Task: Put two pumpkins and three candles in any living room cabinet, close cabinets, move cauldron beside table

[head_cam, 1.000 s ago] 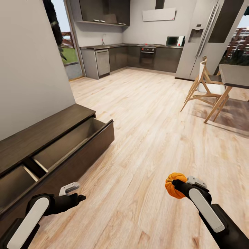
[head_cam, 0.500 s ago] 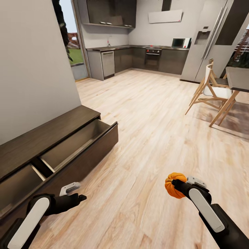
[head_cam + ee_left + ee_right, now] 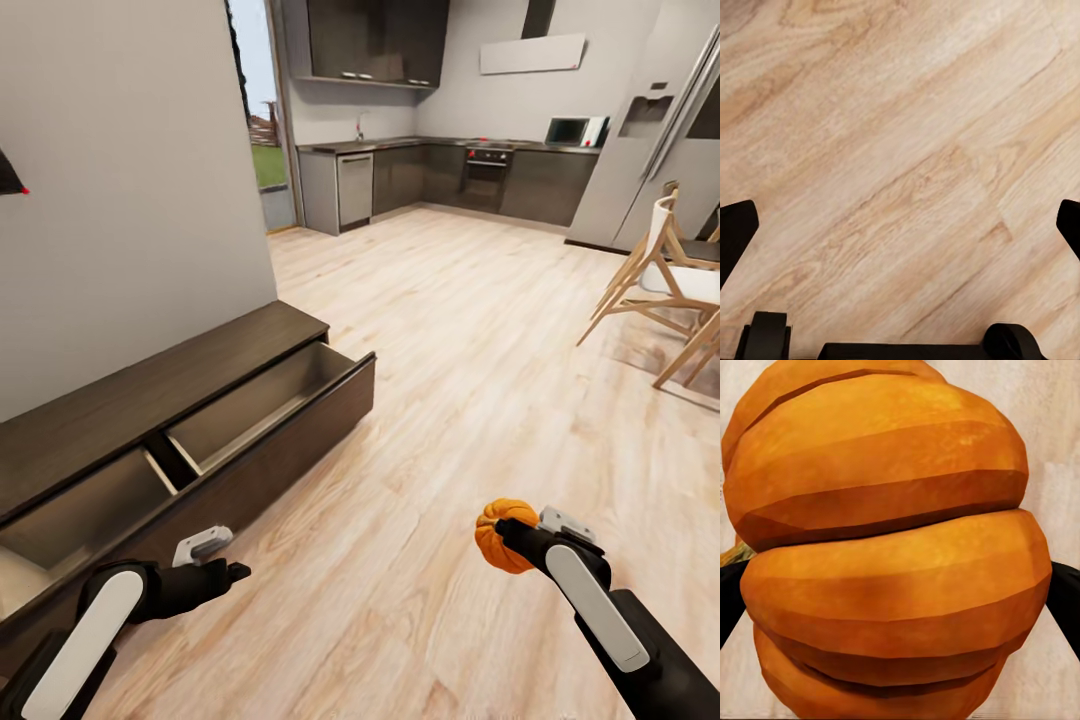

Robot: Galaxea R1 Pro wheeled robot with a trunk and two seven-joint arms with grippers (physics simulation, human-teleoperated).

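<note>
**View swung left; pumpkin carried**

The camera has turned, shifting the cabinet (image 3: 190, 420) rightward. Its open drawers are cut off at the frame edge. The pumpkin (image 3: 503, 535) sits clamped between the right jaws (image 3: 512, 538), hiding the fingertips. The left jaws (image 3: 232, 560) appear apart over the floor (image 3: 470, 380).

No text, label or number is legible anywhere (kitchen appliances included).

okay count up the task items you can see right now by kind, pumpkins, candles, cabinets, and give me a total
Small orange ribbed pumpkin, held in the right gripper: 1
Tan candles: 0
Long low dark-brown wooden cabinet, drawers pulled open: 1
Total: 2
</note>
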